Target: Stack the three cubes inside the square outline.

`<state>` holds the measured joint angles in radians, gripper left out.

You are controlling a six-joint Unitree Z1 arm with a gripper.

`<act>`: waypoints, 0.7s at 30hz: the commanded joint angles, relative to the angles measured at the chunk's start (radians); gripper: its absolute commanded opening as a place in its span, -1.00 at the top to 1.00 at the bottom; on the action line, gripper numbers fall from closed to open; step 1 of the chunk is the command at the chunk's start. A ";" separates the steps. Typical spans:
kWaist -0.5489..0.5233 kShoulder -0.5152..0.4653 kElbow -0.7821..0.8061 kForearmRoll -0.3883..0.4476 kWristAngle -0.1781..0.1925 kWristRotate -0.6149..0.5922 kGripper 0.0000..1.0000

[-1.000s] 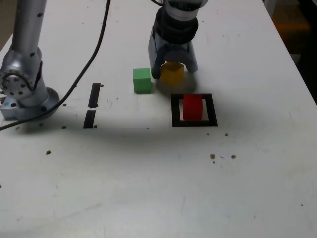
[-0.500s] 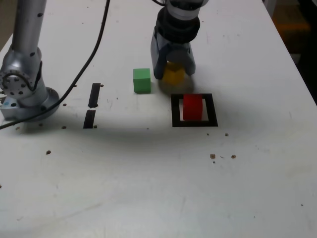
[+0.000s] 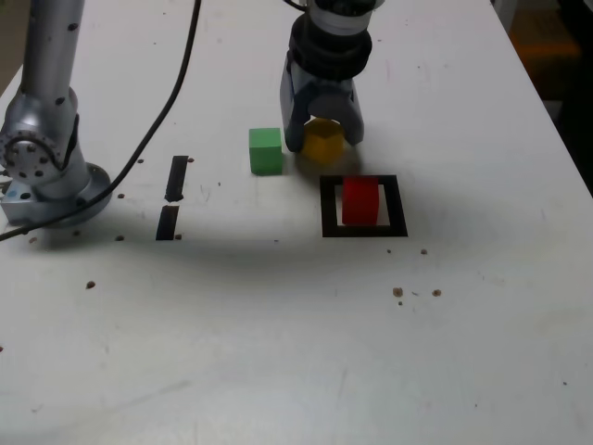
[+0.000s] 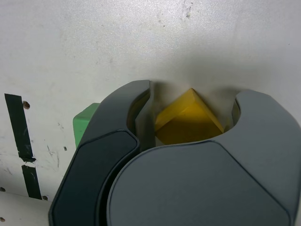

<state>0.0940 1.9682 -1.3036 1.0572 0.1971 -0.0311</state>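
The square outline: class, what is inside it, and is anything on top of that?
Inside the square outline stands the red cube, nothing on top. The white centre beneath the cube is hidden.

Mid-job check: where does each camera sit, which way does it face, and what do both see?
Exterior view: off the arm, above the table's near side, looking down at the claw, red cube and square outline.
Wrist view: on the wrist, looking past the dark fingers.
Shared: yellow cube, green cube, black strips.
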 commanded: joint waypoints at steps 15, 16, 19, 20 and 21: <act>-0.015 -0.080 -0.015 0.012 0.015 0.032 0.25; -0.018 -0.084 -0.016 0.012 0.012 0.035 0.25; -0.027 -0.094 -0.019 0.012 0.003 0.047 0.25; -0.030 -0.098 -0.020 0.011 -0.001 0.052 0.25; -0.032 -0.101 -0.020 0.010 -0.005 0.056 0.25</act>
<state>0.0642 1.8759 -1.3208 1.0676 0.1936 0.0223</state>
